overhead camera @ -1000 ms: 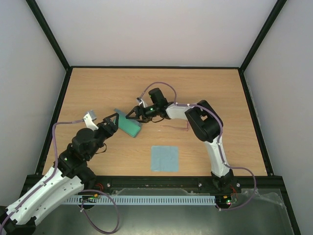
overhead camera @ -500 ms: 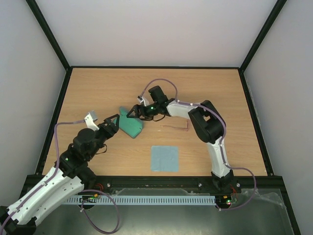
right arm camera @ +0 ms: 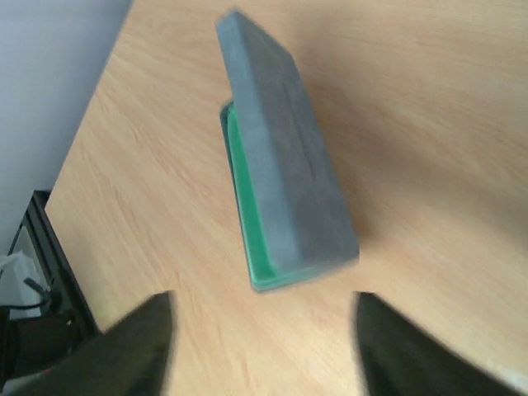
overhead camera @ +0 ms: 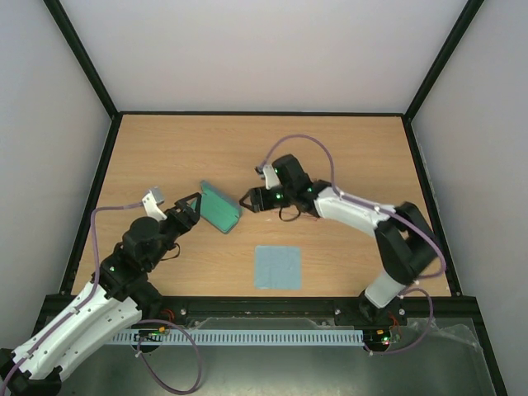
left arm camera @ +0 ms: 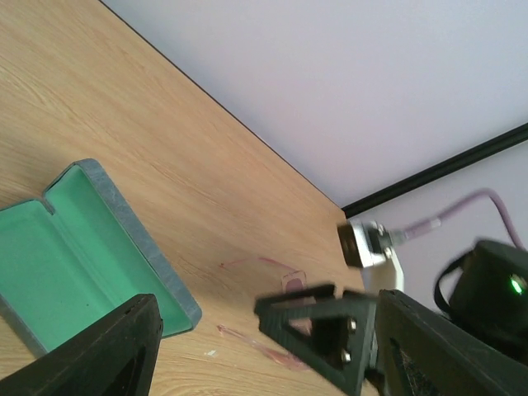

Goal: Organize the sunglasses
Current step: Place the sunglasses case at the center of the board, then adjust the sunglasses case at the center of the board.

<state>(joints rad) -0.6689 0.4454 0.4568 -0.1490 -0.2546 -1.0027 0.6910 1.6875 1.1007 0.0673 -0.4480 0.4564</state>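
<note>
One pair of sunglasses [left arm camera: 252, 262], one case [overhead camera: 219, 209], one cloth [overhead camera: 277, 266], and two arms are showing. In the left wrist view the sunglasses are lying on the counter [overhead camera: 165, 148] just right of the case. They're showing only as thin pink lines, partly blocked by the right hand [overhead camera: 246, 200]. From above, the right arm is covering that spot, so I can't pick them out there.

The case is sitting open, centre-left in the top view, green lining showing. The cloth is lying flat below centre, well apart.

The left hand [overhead camera: 191, 208] is hovering at the case's left edge, fingers spread, gripping nothing. The right hand is reaching leftward, low, near the case's right edge. Its fingers are parted and empty, and they're blurring in its own view.
</note>
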